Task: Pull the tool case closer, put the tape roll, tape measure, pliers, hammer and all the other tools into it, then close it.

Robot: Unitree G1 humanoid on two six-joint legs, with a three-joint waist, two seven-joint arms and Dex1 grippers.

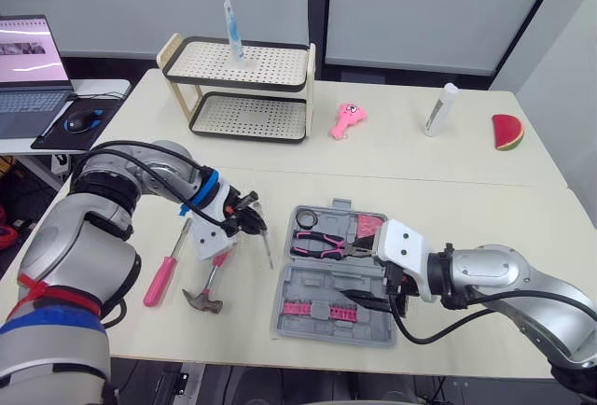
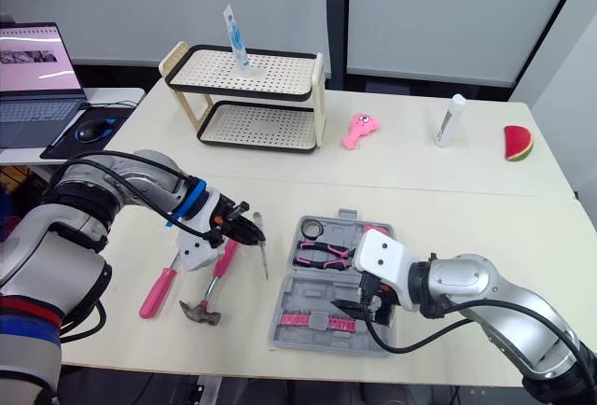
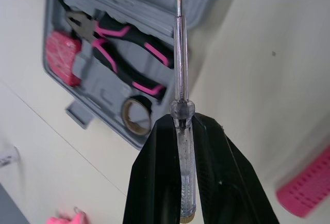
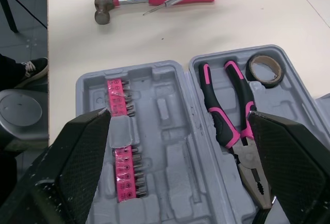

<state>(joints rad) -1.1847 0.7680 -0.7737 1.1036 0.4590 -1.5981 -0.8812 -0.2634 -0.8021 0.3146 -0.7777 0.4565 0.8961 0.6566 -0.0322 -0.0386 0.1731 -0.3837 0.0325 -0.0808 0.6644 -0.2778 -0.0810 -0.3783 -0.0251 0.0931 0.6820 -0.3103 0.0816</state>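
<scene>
The grey tool case (image 1: 312, 279) lies open near the table's front edge. Pink-and-black pliers (image 1: 322, 246), a tape roll (image 2: 312, 229), a red tape measure (image 1: 369, 226) and a pink bit strip (image 4: 122, 146) sit in it. My left gripper (image 1: 244, 216) is shut on a clear-handled screwdriver (image 3: 180, 79), whose shaft points toward the case's left edge. A pink-handled hammer (image 1: 207, 288) and a pink screwdriver (image 1: 163, 274) lie on the table left of the case. My right gripper (image 4: 178, 118) hovers open over the case's front right part.
A two-tier rack (image 1: 238, 88) stands at the back with a small upright packet (image 1: 232, 32) on top. A pink toy (image 1: 347, 120), a white tube (image 1: 440, 109) and a watermelon slice (image 1: 506, 132) lie along the far side. A laptop (image 1: 28, 78) and mouse (image 1: 82, 121) sit far left.
</scene>
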